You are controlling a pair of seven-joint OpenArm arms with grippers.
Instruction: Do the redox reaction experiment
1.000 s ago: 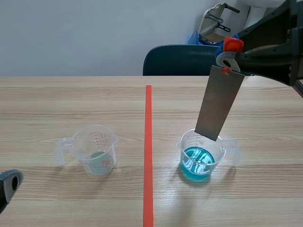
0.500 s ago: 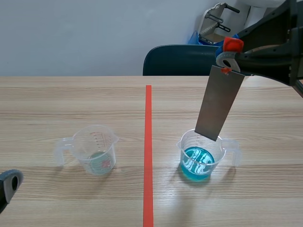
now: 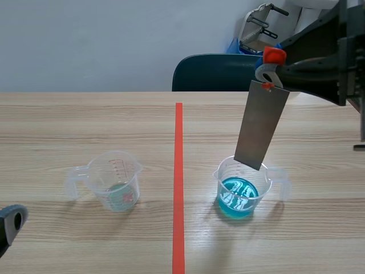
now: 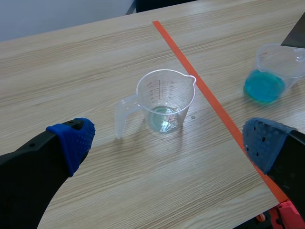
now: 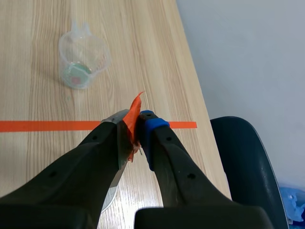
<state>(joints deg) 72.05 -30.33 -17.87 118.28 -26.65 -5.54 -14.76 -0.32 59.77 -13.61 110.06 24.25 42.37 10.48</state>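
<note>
— Grey metal strip (image 3: 260, 128) hung nearly upright from the right gripper (image 3: 272, 64), its lower end at the mouth of the blue-liquid cup (image 3: 244, 188); its top had shifted slightly.
— Left wrist?
— The left gripper (image 4: 169, 142) stood spread wide, the pale-green-liquid cup (image 4: 165, 102) ahead.
— Right wrist?
— Clamped on the orange clip (image 5: 135, 112)

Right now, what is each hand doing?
Left hand: open, empty.
Right hand: closed on the plate.

right gripper (image 3: 268, 69) is up high on its side, fingers pinched tight on the metal strip (image 3: 261, 125); left gripper (image 4: 167, 143) hangs well above the table w/ fingers wide apart
</note>
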